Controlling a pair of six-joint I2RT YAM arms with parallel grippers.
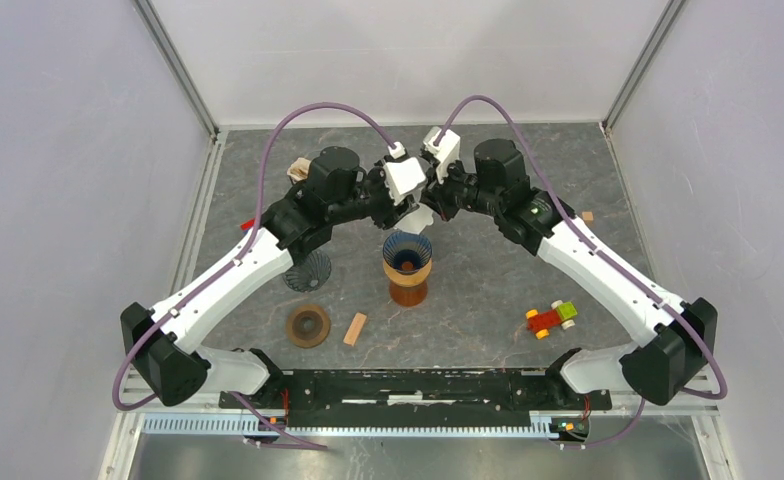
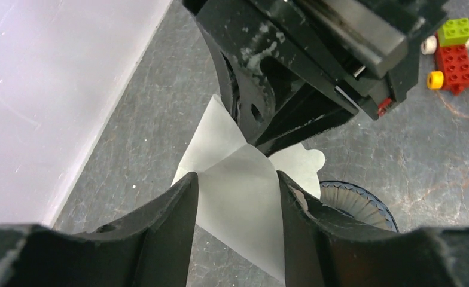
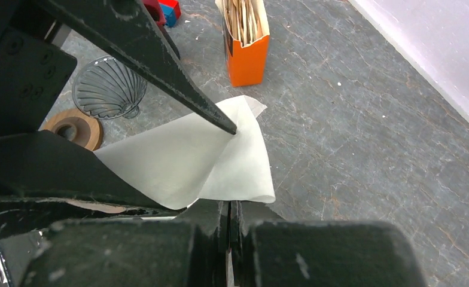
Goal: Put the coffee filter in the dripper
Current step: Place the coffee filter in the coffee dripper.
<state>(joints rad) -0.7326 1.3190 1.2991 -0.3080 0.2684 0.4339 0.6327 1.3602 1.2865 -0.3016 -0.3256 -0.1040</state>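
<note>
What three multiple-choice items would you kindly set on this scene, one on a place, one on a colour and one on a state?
1. The toy car lies:
A. to the right of the blue dripper
B. inside it
C. on top of the box

2. The box is:
A. blue
B. orange
C. white

3. The right gripper is:
A. open and empty
B. open round the dripper
C. shut on the coffee filter

Answers:
1. A: the top view shows the car out to the right, apart from the dripper.
2. B: the right wrist view shows orange walls.
3. C: its fingers meet with the paper pinched between them.
</note>
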